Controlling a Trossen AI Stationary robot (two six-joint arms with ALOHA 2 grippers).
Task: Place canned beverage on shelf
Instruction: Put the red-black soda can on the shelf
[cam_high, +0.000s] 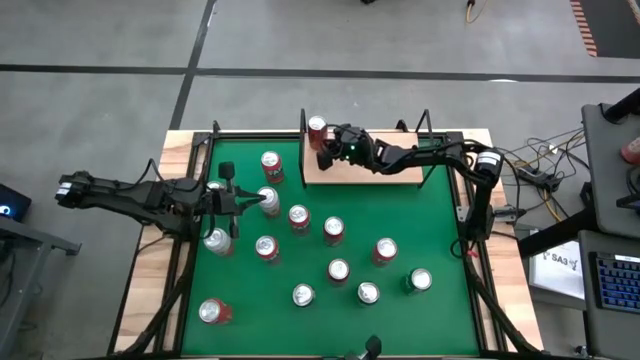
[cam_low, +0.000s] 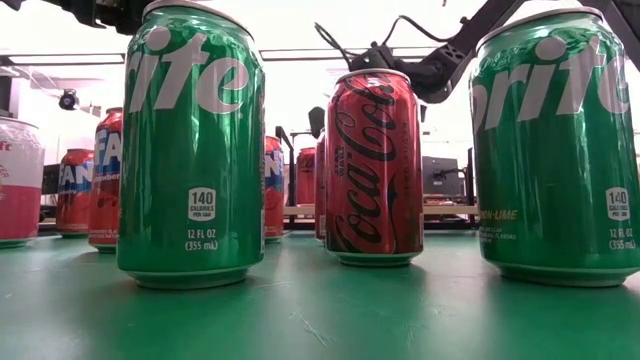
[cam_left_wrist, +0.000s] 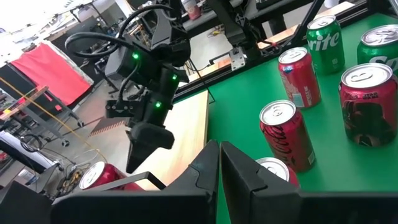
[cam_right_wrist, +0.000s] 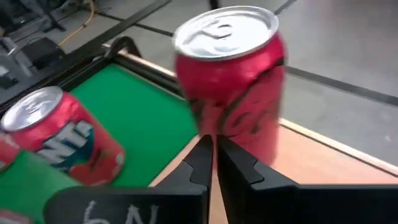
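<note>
A red Coca-Cola can (cam_right_wrist: 231, 81) stands upright on the left end of the tan shelf (cam_high: 385, 170), also seen as the can (cam_high: 317, 128) from above. My right gripper (cam_right_wrist: 213, 146) is shut, its tips just in front of the can's lower side, reaching in from the table's right. My left gripper (cam_left_wrist: 219, 152) is shut and hovers over the green table's left part (cam_high: 252, 203), above a silver-topped can (cam_high: 268, 200), holding nothing. My right gripper has its shut fingertips (cam_right_wrist: 205, 149) level with the lower side of the red can (cam_right_wrist: 249, 134), coming from the table's right and slanting slightly down. Whether they touch the can, I cannot tell. The can stands upright on the shelf board (cam_right_wrist: 323, 162).
Several cans stand scattered on the green felt (cam_high: 440, 230), among them two Sprite cans (cam_low: 192, 145) and a Coke can (cam_low: 375, 165) near the front. A black frame (cam_high: 200, 170) rings the table. Cables and a keyboard (cam_high: 610, 285) lie off its right side.
</note>
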